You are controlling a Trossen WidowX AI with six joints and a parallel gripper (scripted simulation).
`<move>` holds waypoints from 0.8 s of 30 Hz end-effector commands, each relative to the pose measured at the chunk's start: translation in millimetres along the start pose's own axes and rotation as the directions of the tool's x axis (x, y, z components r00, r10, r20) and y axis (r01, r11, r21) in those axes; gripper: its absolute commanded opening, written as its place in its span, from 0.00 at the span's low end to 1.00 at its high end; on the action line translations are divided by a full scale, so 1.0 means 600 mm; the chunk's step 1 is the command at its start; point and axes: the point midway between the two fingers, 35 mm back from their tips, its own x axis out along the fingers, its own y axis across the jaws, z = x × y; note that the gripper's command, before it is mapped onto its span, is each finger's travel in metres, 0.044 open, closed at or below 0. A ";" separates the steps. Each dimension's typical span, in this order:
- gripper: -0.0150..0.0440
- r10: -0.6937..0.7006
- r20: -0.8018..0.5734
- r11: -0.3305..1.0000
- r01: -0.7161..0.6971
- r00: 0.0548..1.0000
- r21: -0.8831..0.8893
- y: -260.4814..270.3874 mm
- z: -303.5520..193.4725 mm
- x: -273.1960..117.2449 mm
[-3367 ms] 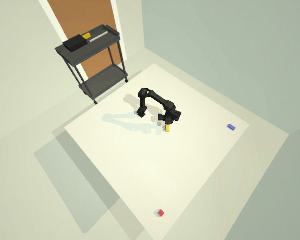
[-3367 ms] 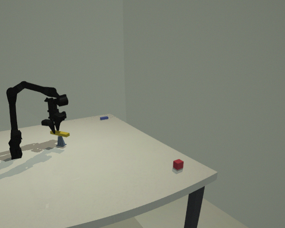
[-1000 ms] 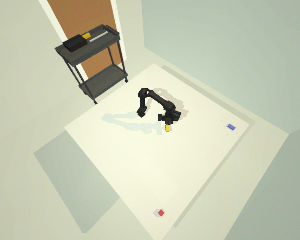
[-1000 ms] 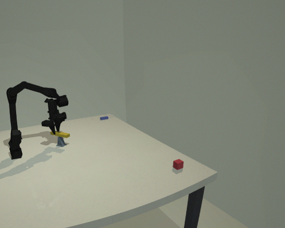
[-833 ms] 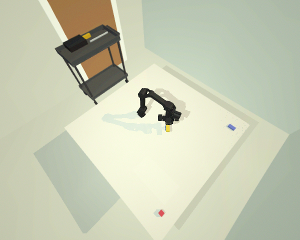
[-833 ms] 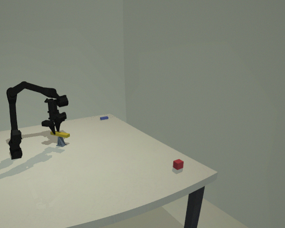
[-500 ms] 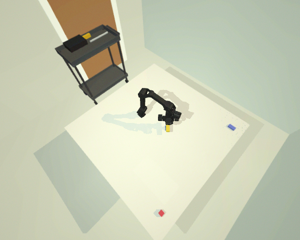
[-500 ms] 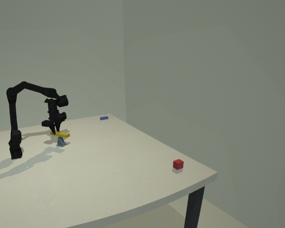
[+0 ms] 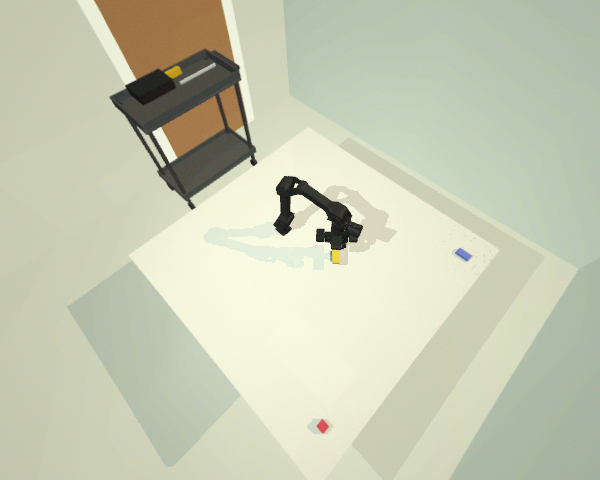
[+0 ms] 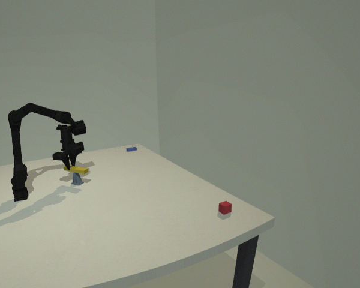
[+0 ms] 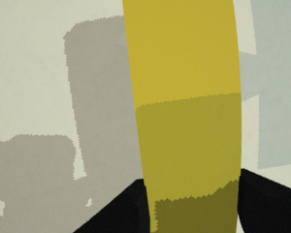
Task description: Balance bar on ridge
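The yellow bar (image 9: 335, 257) (image 10: 81, 170) (image 11: 186, 63) is held clear of the table, close to level, in the exterior view. The grey-blue ridge (image 10: 77, 179) stands on the table under the bar, nearer the bar's far-from-arm half; its top meets or nearly meets the bar's underside, and I cannot tell whether they touch. In the top view the ridge is mostly hidden by the bar. My gripper (image 10: 71, 168) (image 11: 191, 184) points down and is shut on the bar, left of the ridge in the exterior view, with one finger on each side.
A red cube (image 9: 322, 426) (image 10: 225, 207) is near one table corner. A blue block (image 9: 463, 254) (image 10: 131, 149) lies near another corner. A dark cart (image 9: 202, 111) with a black box (image 9: 150, 86) on top stands beyond the table (image 9: 269, 320) (image 10: 149, 229), by the door.
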 end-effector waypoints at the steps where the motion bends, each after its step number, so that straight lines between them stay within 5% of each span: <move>1: 0.25 -0.005 -0.006 1.000 0.005 1.000 0.005 -0.002 -0.002 0.006; 24: 0.25 -0.005 -0.006 1.000 0.005 1.000 0.005 -0.002 -0.002 0.001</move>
